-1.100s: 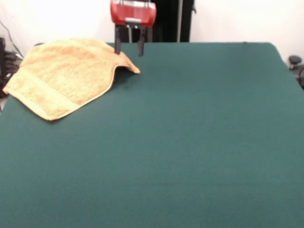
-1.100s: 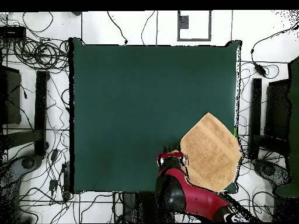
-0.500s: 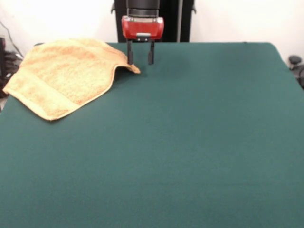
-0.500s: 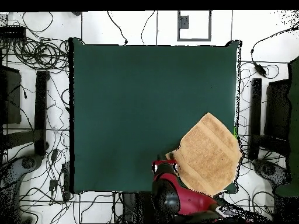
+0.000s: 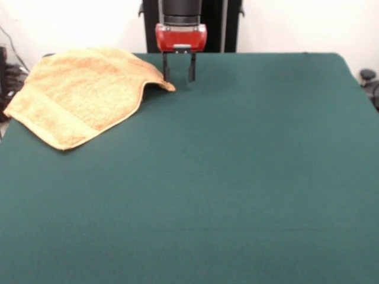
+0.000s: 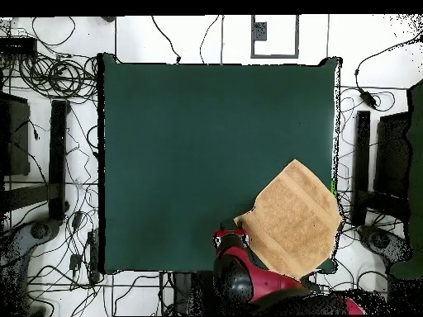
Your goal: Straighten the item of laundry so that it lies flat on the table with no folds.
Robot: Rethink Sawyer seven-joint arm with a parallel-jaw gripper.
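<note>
The item of laundry (image 5: 83, 94), an orange-tan terry towel, lies at the far left corner of the table (image 5: 237, 177), turned diagonally. A woven band runs along its near left edge. Its right corner (image 5: 167, 86) humps up off the green cloth. My gripper (image 5: 179, 78) hangs just right of that corner, open, with nothing between its fingers and its tips close above the table. From overhead, the towel (image 6: 293, 216) reaches the right and lower edges of the table (image 6: 206, 140), and the gripper (image 6: 231, 241) sits at the towel's left corner under the red arm.
Cables (image 6: 49, 78) and black stands (image 6: 58, 157) ring the table on the floor. A dark column (image 5: 213, 26) rises behind the arm. The wide green tabletop stretches away from the towel toward the near and right sides in the front view.
The gripper has moved right in the front view, off the towel's raised corner, and come down closer to the table. The towel has not moved.
</note>
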